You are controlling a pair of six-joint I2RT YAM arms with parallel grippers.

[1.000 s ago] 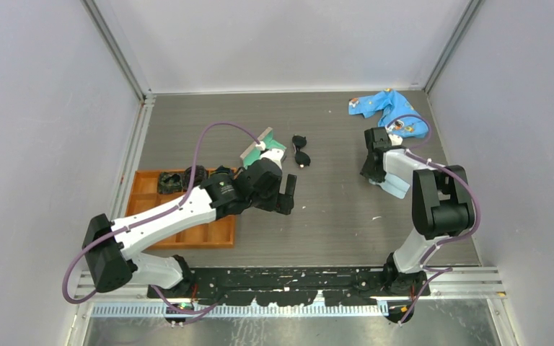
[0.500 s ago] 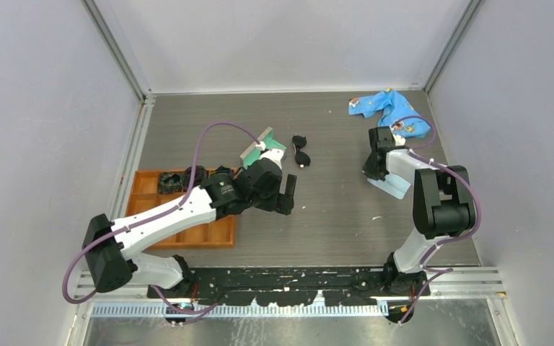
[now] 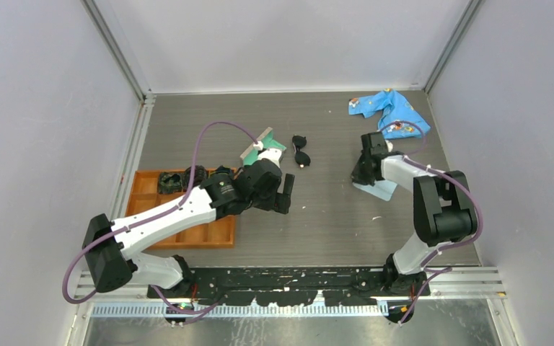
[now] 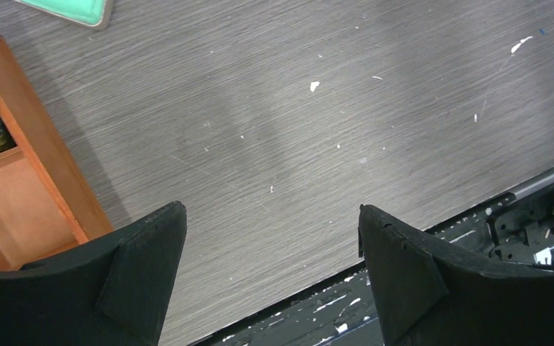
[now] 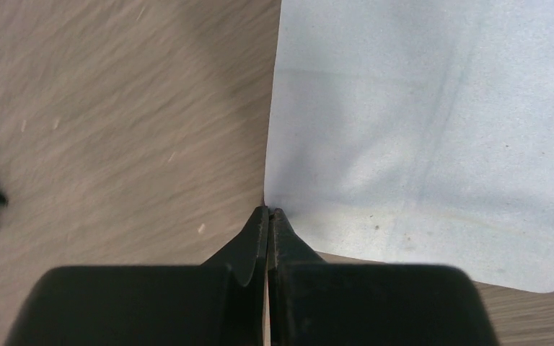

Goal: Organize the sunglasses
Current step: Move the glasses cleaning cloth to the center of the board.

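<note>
The small black-framed sunglasses with two dark rounded lenses (image 3: 301,151) lie folded on the grey wood-grain table (image 3: 332,216), a little above the middle of the overhead view. They sit just right of the open grey-tan oblong case with teal lining (image 3: 263,146) and look apart from it. Neither hand touches them, so the main work has not begun: the pair is still to be picked up and put away, most likely into that case.

The left hand (image 3: 286,193) hangs below the case, near the middle of the frame. Its wrist view shows the two black fingers (image 4: 144,274) spread wide with only bare table between them. The teal corner of the case (image 4: 65,11) is at the upper left of that view, and the wall of the orange wooden compartment tray (image 4: 36,166) runs down its left side.

The right hand (image 3: 361,176) is low at the centre right, well apart from the sunglasses. In its own view the fingers (image 5: 260,231) are pressed together at the edge of a pale blue, smooth, flat sheet (image 5: 418,130), with a thin light line between them, so it appears to pinch that sheet. What the sheet is for I cannot tell. A bright blue patterned cloth (image 3: 386,108) lies crumpled at the upper right.
</note>
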